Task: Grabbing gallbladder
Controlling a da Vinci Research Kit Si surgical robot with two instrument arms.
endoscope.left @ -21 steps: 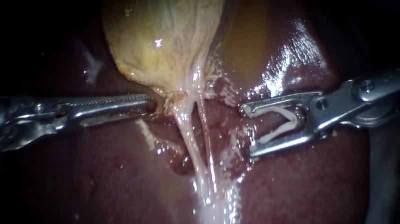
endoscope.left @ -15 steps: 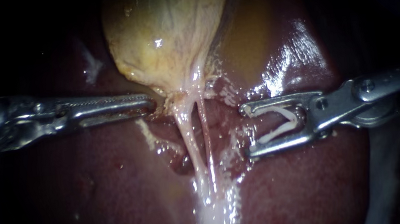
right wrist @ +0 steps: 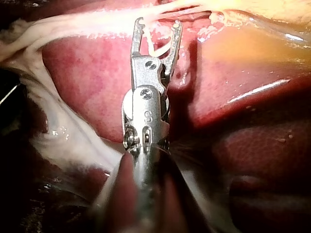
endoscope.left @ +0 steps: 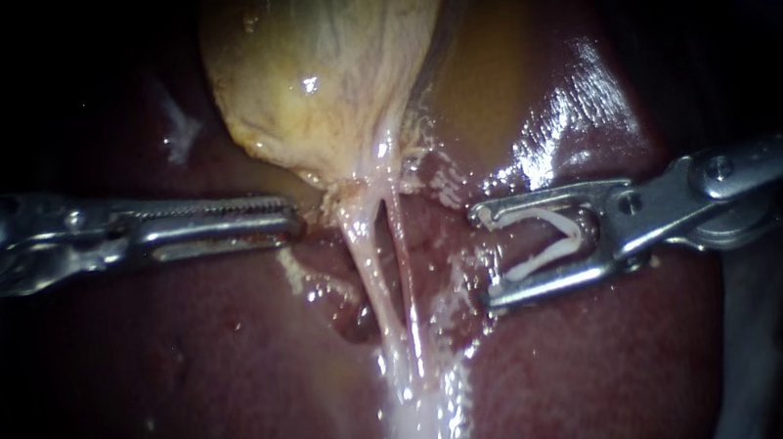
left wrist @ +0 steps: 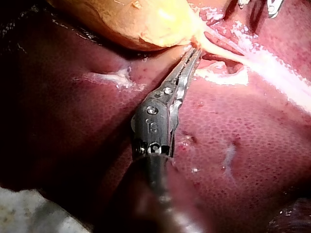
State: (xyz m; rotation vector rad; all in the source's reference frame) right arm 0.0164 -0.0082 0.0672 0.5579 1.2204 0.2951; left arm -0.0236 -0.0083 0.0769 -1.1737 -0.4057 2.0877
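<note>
The pale yellow gallbladder (endoscope.left: 325, 70) (left wrist: 131, 19) lies on the dark red liver (endoscope.left: 183, 371). It narrows downward into two pale tubes (endoscope.left: 373, 271). My left instrument (endoscope.left: 298, 218) (left wrist: 196, 50) reaches in level from the left. Its toothed jaws lie nearly together, just left of the fringe of the gallbladder's narrow lower end. My right instrument (endoscope.left: 486, 256) (right wrist: 155, 23) rests over the liver just right of the tubes. Its jaws stand wide apart and carry a white V-shaped clip (endoscope.left: 550, 231) (right wrist: 158, 47) between them, clear of the tubes.
White stringy tissue (endoscope.left: 416, 433) runs on below the tubes. A wet yellowish patch of liver (endoscope.left: 495, 90) lies right of the gallbladder. The left wrist view shows a pale scar (left wrist: 109, 77) on the liver beside the left shaft.
The left instrument's jaws have stayed nearly together at the gallbladder's lower end. The right instrument and clip have not moved.
</note>
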